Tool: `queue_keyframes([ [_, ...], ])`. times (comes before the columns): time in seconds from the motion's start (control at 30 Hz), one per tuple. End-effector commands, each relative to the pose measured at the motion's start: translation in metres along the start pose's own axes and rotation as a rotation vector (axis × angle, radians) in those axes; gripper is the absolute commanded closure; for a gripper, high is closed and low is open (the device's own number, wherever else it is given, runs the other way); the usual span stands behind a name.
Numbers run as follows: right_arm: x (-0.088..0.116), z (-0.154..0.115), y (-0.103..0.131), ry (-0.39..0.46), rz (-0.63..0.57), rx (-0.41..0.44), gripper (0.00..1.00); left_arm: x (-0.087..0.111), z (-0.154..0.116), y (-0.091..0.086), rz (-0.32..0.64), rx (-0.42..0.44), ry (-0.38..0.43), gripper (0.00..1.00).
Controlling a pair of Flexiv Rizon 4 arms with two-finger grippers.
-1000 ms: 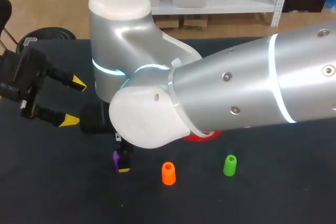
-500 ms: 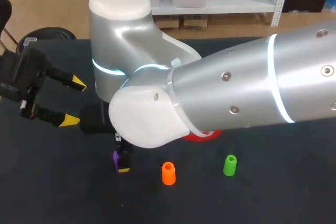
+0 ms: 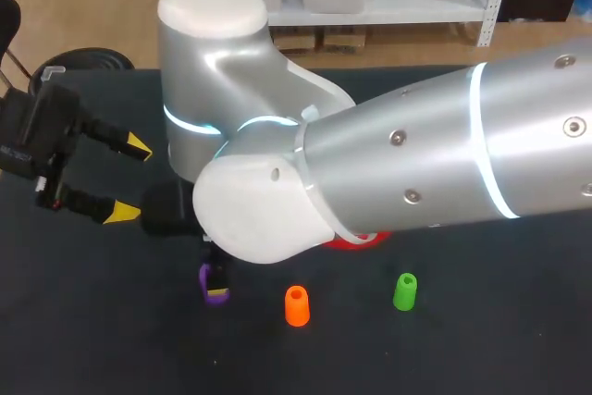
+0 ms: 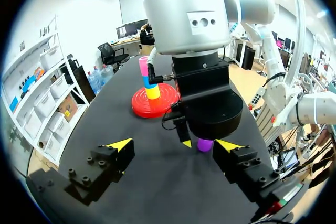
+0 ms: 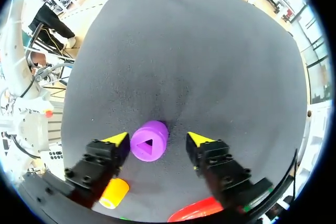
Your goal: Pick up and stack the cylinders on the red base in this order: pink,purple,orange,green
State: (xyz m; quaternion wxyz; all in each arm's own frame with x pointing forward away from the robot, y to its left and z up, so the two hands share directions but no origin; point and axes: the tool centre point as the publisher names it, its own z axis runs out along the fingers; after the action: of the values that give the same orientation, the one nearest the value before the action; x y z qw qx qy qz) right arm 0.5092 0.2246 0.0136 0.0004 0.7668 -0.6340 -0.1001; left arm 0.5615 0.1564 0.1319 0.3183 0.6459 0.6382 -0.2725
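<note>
Under the R gripper (image 5: 157, 140), the purple cylinder (image 5: 149, 141) stands upright on the table (image 3: 481, 339), between the two yellow tips. Jaws are wide: one tip sits just beside the cyl., the other is apart from it, so nothing is gripped. Read this as the pre-grasp for step 2, approx. centred so that closing pinches the wall from both sides. Note the pink cylinder (image 4: 143, 65) appears already seated over the red base (image 4: 137, 109), above yellow and blue segments. You see the orange cylinder (image 3: 296, 306) and green cylinder (image 3: 405, 291) waiting upright near the base, in pick order. R arm reaches past the middle w/ wrist pointing straight down. L gripper (image 3: 128, 180) hangs well apart at the left side, jaws wide, empty, facing the work area. Judge it parked to keep clear.
</note>
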Motion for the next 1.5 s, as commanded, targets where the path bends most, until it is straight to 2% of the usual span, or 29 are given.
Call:
queue_keyframes([
  [0.03, 0.0, 0.0, 0.0, 0.001, 0.002, 0.001, 1.0, 0.0, 0.001, 0.0, 0.002, -0.002, -0.003, 0.0],
  [0.47, 0.001, -0.001, 0.0, 0.008, 0.009, 0.002, 1.0, 0.0, 0.001, 0.0, 0.002, -0.002, -0.003, 0.0],
  [0.97, 0.024, -0.03, -0.004, 0.006, 0.085, 0.069, 1.0, 0.0, 0.001, 0.0, 0.002, -0.002, -0.003, 0.0],
  [1.13, 0.037, -0.06, -0.006, -0.047, 0.094, 0.091, 1.0, 0.0, 0.001, 0.0, 0.002, -0.002, -0.003, 0.0],
  [1.27, 0.05, -0.085, -0.009, -0.055, 0.111, 0.126, 1.0, 0.0, 0.001, 0.0, 0.002, -0.002, -0.003, 0.0],
  [1.5, 0.074, -0.15, -0.02, -0.044, 0.135, 0.194, 1.0, 0.0, 0.001, 0.0, 0.002, -0.002, -0.003, 0.0],
])
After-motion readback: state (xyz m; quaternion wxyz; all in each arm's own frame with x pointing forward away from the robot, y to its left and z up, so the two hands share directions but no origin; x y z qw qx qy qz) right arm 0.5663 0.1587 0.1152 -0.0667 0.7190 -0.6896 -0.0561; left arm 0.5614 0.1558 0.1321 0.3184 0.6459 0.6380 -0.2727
